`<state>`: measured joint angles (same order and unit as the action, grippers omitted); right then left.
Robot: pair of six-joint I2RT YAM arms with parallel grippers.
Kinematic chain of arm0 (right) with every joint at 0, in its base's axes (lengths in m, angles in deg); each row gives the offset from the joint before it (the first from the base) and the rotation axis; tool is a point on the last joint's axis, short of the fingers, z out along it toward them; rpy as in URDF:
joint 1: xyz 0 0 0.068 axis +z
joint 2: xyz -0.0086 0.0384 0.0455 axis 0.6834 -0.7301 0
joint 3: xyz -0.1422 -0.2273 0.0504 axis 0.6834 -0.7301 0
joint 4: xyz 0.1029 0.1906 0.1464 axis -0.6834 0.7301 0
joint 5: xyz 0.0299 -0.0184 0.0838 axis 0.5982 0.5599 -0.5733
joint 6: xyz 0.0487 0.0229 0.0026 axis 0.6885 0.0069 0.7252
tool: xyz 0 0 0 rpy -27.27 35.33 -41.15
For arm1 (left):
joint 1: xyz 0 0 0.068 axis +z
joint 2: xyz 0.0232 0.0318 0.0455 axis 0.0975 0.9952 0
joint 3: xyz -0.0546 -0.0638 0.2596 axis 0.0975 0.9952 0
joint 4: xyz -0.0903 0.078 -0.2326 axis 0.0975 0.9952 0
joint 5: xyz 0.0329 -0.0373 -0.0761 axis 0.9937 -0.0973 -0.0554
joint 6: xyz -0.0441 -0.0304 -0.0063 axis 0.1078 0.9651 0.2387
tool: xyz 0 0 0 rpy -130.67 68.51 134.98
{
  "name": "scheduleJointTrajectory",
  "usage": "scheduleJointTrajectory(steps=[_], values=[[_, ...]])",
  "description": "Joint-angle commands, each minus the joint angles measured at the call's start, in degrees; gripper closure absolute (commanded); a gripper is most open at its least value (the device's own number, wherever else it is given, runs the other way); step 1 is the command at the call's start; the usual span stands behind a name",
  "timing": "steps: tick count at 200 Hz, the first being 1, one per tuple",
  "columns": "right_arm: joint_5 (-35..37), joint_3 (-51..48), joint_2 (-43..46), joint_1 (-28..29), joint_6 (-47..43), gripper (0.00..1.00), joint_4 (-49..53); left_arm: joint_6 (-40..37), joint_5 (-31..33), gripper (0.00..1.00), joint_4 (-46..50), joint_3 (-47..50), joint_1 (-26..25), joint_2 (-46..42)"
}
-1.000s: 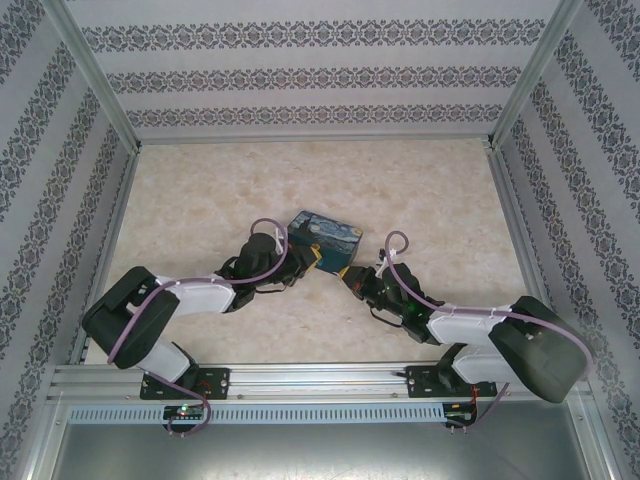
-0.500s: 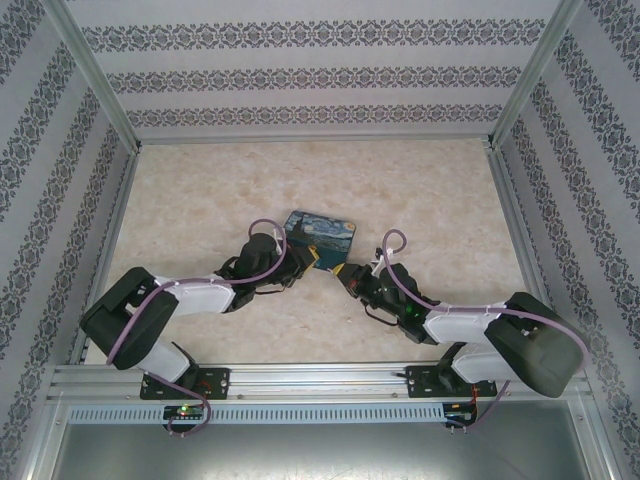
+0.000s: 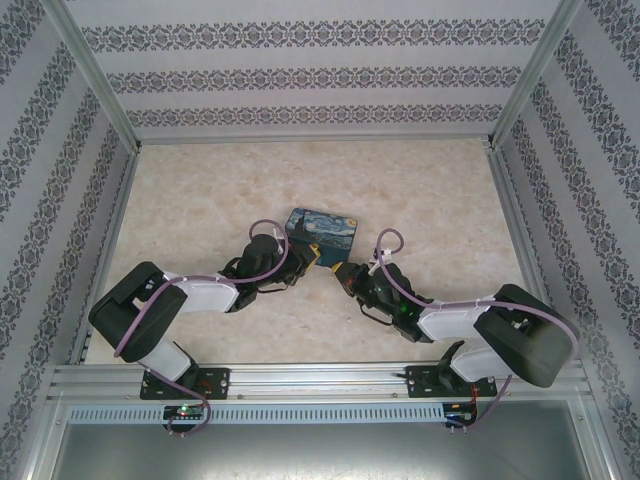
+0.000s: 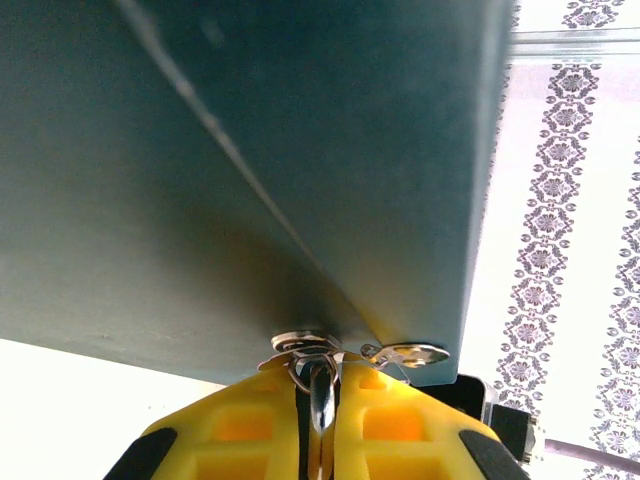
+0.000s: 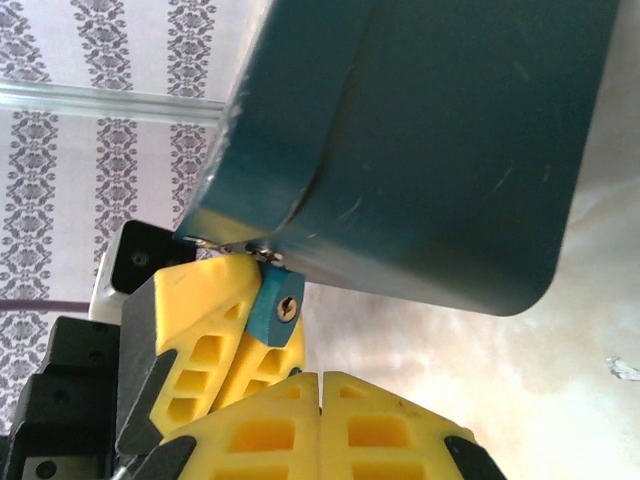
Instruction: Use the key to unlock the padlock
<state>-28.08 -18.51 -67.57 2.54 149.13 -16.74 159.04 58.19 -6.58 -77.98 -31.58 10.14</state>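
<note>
Right wrist view: right gripper (image 5: 320, 385) at bottom edge, yellow fingers pressed flat together, no gap. Cannot tell if anything is pinched between them. Just ahead and a bit left of its tips sits the padlock (image 5: 277, 306), blue body, keyhole (image 5: 288, 309) facing this camera. Padlock is close to the right gripper tips but not touching them.

The padlock sits against the tips of the other arm's yellow fingers (image 5: 205, 320), which come in from the left. Top of the padlock is right at the lower corner of the dark teal box (image 5: 430, 140).

Left wrist view: left gripper (image 4: 320, 372) is clamped on a thin silvery metal piece (image 4: 320, 392), only a slit between the fingers. Silvery ring hardware (image 4: 305, 343) is directly above it, at the edge of the box (image 4: 250, 170).

Small grey sliver (image 5: 620, 369) on the counter at the right edge, well apart from the padlock, too small to identify.

Top view: left gripper (image 3: 312, 260) and right gripper (image 3: 343, 274) are tip to tip, near each other, at the near edge of the box (image 3: 322, 230), mid counter (image 3: 200, 200). The padlock is too small to pick out here. Patterned walls (image 3: 320, 75) behind.
</note>
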Motion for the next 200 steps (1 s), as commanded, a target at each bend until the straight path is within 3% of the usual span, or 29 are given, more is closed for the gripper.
scheduleJointTrajectory(steps=[1,200], values=[[3.1,0.0,-1.0,0.7,0.9,1.00,-2.3,0.7,1.0,1.00,-4.5,-0.3,-0.8,0.2],[2.5,4.2,-7.6,0.7,2.0,1.00,-5.7,0.2,0.9,1.00,-4.2,0.2,-1.1,0.0]])
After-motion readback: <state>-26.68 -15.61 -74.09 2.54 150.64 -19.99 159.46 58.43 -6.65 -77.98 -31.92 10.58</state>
